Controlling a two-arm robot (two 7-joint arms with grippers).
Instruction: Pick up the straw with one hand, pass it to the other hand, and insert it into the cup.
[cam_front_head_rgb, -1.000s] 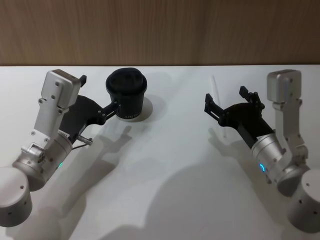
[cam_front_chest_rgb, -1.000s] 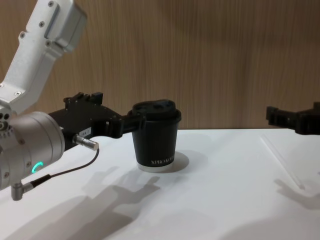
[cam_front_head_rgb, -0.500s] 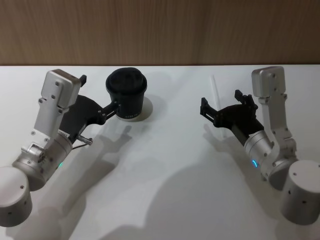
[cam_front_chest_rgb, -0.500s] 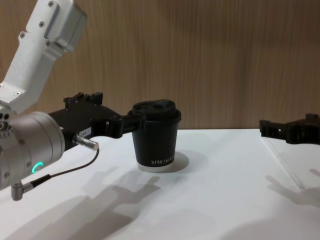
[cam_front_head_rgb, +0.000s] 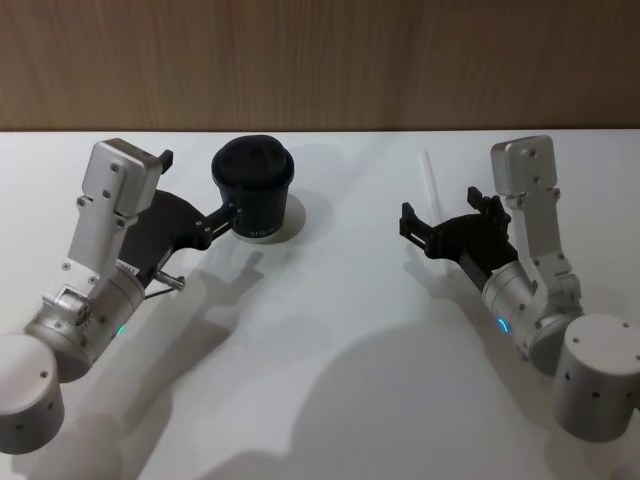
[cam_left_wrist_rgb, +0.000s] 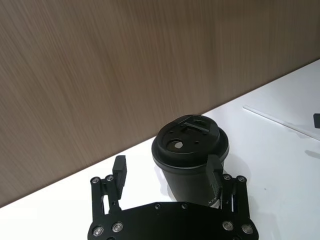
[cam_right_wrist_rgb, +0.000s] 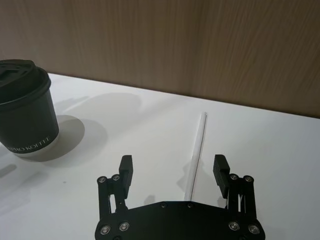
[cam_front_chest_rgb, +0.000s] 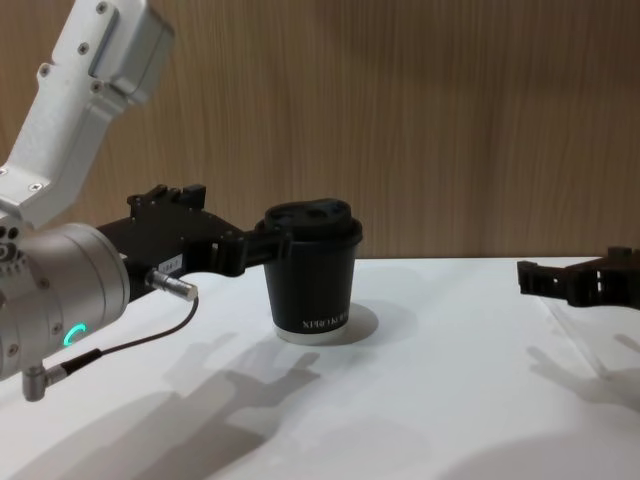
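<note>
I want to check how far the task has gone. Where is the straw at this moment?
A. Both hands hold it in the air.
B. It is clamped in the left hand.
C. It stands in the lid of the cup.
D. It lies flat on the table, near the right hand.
D: the straw lies flat on the white table, and the open fingers of the right hand stand on either side of it, not closed on it.

White table (cam_front_head_rgb: 330, 330); upright black cup (cam_front_head_rgb: 253, 190) at left; white straw (cam_front_head_rgb: 429, 175) flat at right
</note>
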